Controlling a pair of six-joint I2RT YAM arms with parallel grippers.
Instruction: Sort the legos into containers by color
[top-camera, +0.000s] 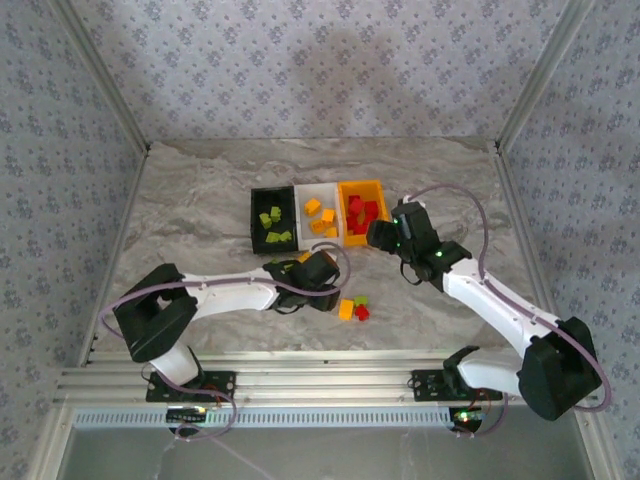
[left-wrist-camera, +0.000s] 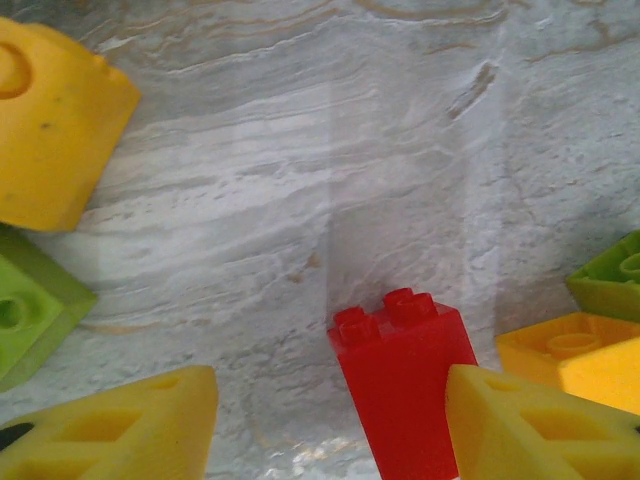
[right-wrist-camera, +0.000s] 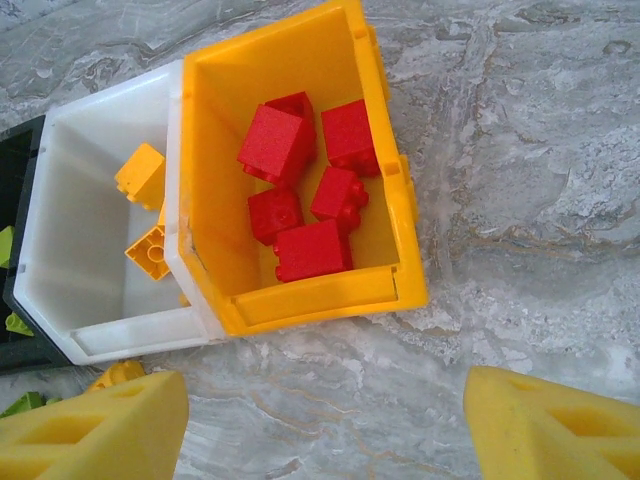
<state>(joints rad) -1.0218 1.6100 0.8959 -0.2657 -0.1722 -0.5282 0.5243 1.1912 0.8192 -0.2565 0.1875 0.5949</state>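
A red lego (left-wrist-camera: 405, 385) stands on the table between my left gripper's (left-wrist-camera: 330, 432) fingers. It touches the right finger (left-wrist-camera: 540, 430), and a gap separates it from the left finger (left-wrist-camera: 120, 430), so the jaws are open. In the top view the left gripper (top-camera: 340, 298) is to the left of a loose orange lego (top-camera: 346, 309), a green one (top-camera: 361, 300) and a red one (top-camera: 362, 313). My right gripper (right-wrist-camera: 325, 430) is open and holds nothing, just in front of the orange-yellow container (right-wrist-camera: 300, 300), which holds several red legos (right-wrist-camera: 300, 190). The white container (right-wrist-camera: 90, 330) holds orange-yellow legos (right-wrist-camera: 140, 175).
The black container (top-camera: 272, 228) with green legos is leftmost in the row. Around the left gripper lie an orange-yellow lego (left-wrist-camera: 50, 120), a green one (left-wrist-camera: 30, 310), another orange-yellow one (left-wrist-camera: 575, 355) and a green one (left-wrist-camera: 610, 280). An orange lego (top-camera: 303, 257) lies by the left arm.
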